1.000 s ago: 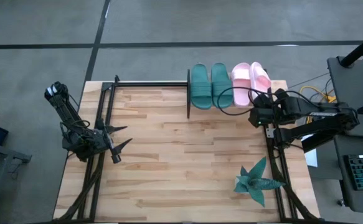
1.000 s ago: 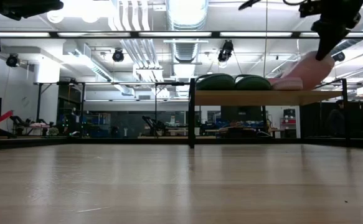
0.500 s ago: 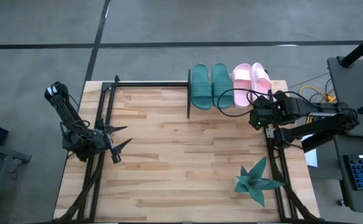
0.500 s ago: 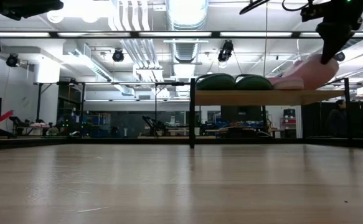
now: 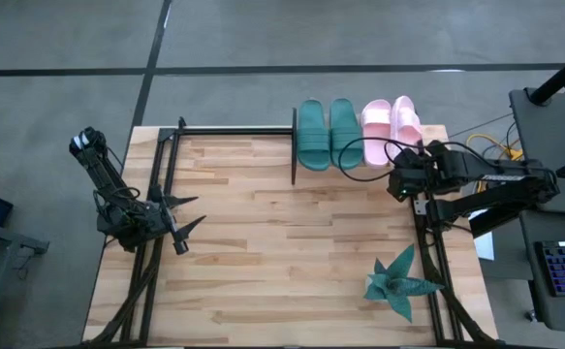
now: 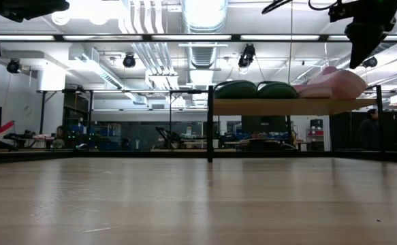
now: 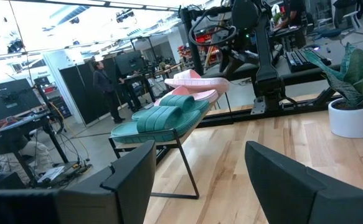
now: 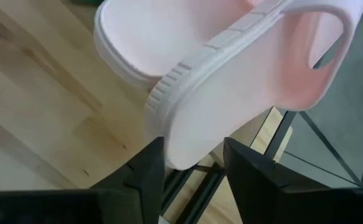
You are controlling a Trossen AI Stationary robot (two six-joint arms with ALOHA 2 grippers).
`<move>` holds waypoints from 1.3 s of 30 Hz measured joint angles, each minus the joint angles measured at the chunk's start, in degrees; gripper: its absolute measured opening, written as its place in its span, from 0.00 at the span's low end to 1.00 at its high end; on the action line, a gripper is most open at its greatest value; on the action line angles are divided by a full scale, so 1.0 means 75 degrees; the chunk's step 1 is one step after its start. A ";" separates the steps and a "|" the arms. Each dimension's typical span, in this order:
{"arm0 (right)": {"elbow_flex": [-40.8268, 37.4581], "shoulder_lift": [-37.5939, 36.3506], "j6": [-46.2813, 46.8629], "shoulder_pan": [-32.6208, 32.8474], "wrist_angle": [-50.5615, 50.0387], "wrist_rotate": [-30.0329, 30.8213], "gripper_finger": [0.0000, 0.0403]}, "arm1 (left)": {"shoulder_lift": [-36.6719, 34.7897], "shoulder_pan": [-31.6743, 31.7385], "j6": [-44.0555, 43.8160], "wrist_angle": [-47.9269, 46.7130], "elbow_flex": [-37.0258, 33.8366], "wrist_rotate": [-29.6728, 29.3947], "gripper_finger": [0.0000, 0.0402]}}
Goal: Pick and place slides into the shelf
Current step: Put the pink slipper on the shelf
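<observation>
Wooden tabletop [image 5: 263, 252] carries the shelf [image 5: 369, 160] at its far edge, and all four slides sit on it: two teal slides [image 5: 326, 131] toward the shelf's black upright, two pink ones beside them. The outermost pink slide [image 5: 405, 118] lies tilted, partly over its neighbour and short of the shelf's end. The right gripper [image 5: 410, 167] sits just at that slide's heel, fingers parted and holding nothing. If it pulls back carelessly, a finger could catch the heel and drag the slide off the shelf. The left gripper [image 5: 187, 227] waits open, well away from the shelf.
</observation>
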 joint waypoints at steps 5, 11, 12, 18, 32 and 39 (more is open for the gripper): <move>0.0164 -0.0001 -0.0034 0.0000 0.0003 0.0218 0.37 | 0.0000 0.0003 -0.0003 0.0000 0.0000 0.0000 0.57; 0.0292 0.0000 -0.0680 0.0000 0.0016 0.0885 0.33 | 0.0000 0.0002 -0.0006 0.0000 -0.0003 0.0000 0.57; 0.0298 0.0000 -0.0885 0.0000 0.0040 0.1101 0.32 | 0.0000 0.0002 -0.0006 0.0000 -0.0003 0.0000 0.57; 0.0156 0.0074 -0.2880 0.0000 0.0271 0.1791 0.26 | 0.0015 0.0002 -0.0009 0.0000 -0.0003 0.0000 0.57; 0.0606 0.0202 -0.2564 0.0348 0.0853 -0.0091 0.26 | 0.0016 0.0000 -0.0013 -0.0002 -0.0010 0.0002 0.57; 0.0636 0.0450 -0.1500 0.1503 0.0920 -0.0249 0.26 | 0.0017 0.0003 -0.0029 -0.0002 -0.0017 0.0000 0.57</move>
